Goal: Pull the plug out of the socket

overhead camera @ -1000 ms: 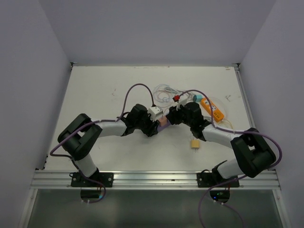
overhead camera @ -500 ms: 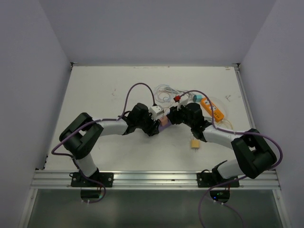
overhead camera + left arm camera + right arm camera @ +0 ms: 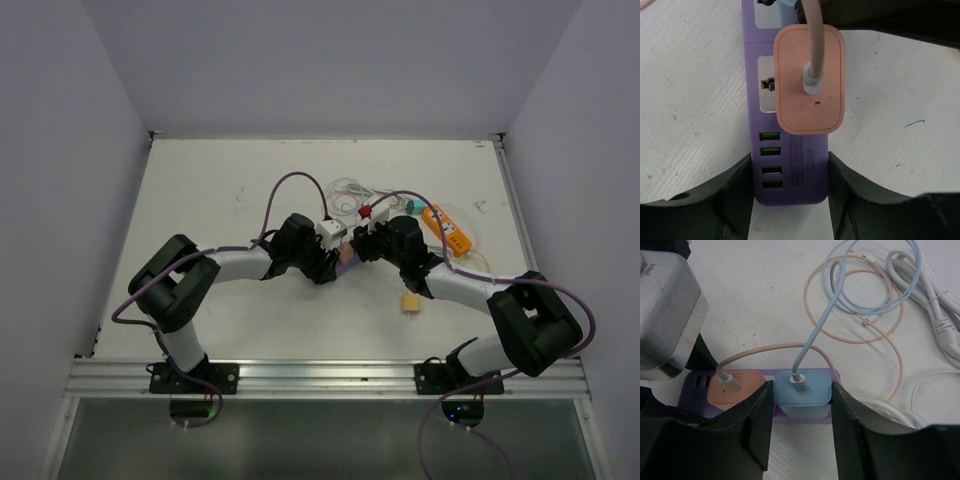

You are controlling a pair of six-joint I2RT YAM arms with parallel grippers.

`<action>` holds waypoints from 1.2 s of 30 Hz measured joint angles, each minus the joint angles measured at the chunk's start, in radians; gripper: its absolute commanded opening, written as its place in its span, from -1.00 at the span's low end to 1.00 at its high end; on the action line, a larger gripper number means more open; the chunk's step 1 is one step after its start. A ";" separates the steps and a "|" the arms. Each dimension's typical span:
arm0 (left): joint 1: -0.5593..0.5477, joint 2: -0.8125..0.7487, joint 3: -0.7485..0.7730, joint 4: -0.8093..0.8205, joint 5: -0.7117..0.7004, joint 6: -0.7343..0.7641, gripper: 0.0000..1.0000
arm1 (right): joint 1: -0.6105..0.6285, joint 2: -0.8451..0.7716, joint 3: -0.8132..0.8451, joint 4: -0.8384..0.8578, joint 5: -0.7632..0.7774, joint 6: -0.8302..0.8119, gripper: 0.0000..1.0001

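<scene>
Left gripper is clamping the strip; right gripper is pinching the blue plug on it. A straight pull-off is likely pending.

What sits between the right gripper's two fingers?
The blue plug, seated in the purple power strip, fills the gap; both fingers sit tight against its sides. The right wrist view shows it.

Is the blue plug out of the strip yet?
No, the blue plug sits seated in the purple strip, beside the orange plug.
</scene>
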 measured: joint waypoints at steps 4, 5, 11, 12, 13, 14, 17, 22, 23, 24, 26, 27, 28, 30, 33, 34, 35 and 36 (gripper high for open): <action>0.001 0.001 0.003 -0.005 0.000 -0.006 -1.00 | 0.006 0.000 0.008 -0.009 0.009 -0.002 -1.00; 0.001 0.001 0.003 -0.005 0.000 -0.006 -1.00 | 0.006 0.000 0.009 -0.009 0.011 0.006 -1.00; 0.001 0.000 0.003 -0.005 -0.003 -0.012 -1.00 | -0.021 0.012 0.015 -0.009 -0.010 0.066 -1.00; 0.001 0.000 0.003 -0.005 -0.004 -0.013 -1.00 | -0.030 0.012 0.016 -0.012 -0.021 0.078 -1.00; 0.001 0.000 0.003 -0.004 -0.005 -0.013 -1.00 | -0.039 0.012 0.019 -0.018 -0.034 0.089 -1.00; 0.001 0.001 0.003 -0.004 -0.005 -0.013 -1.00 | -0.047 0.012 0.022 -0.024 -0.043 0.099 -1.00; 0.001 0.003 0.003 -0.003 -0.006 -0.014 -1.00 | -0.071 0.012 0.025 -0.032 -0.076 0.126 -1.00; 0.000 0.005 0.004 0.001 -0.008 -0.020 -1.00 | -0.099 0.012 0.026 -0.034 -0.117 0.161 -1.00; 0.000 0.005 0.004 0.002 -0.008 -0.020 -1.00 | -0.103 0.012 0.026 -0.034 -0.122 0.168 -1.00; 0.000 0.006 0.004 0.002 -0.008 -0.021 -1.00 | -0.107 0.012 0.027 -0.035 -0.130 0.172 -1.00; 0.000 0.006 0.005 0.003 -0.007 -0.023 -1.00 | -0.111 0.012 0.032 -0.039 -0.138 0.177 -1.00; 0.000 0.008 0.006 0.003 -0.008 -0.026 -1.00 | -0.113 0.012 0.035 -0.041 -0.138 0.178 -1.00; 0.000 0.009 0.008 0.002 -0.007 -0.029 -1.00 | -0.113 0.012 0.039 -0.045 -0.139 0.178 -1.00; 0.001 0.012 0.012 0.000 -0.010 -0.043 -1.00 | -0.117 0.006 0.052 -0.043 -0.142 0.186 -1.00; 0.001 0.020 0.022 0.000 -0.015 -0.059 -1.00 | -0.114 -0.011 0.079 -0.035 -0.184 0.205 -1.00; 0.001 0.021 0.022 0.003 -0.018 -0.063 -1.00 | -0.115 -0.017 0.092 -0.036 -0.201 0.213 -1.00; 0.001 0.023 0.024 0.003 -0.019 -0.065 -1.00 | -0.113 -0.019 0.101 -0.034 -0.218 0.216 -1.00; 0.001 0.023 0.024 0.004 -0.020 -0.066 -1.00 | -0.109 -0.021 0.108 -0.032 -0.233 0.221 -1.00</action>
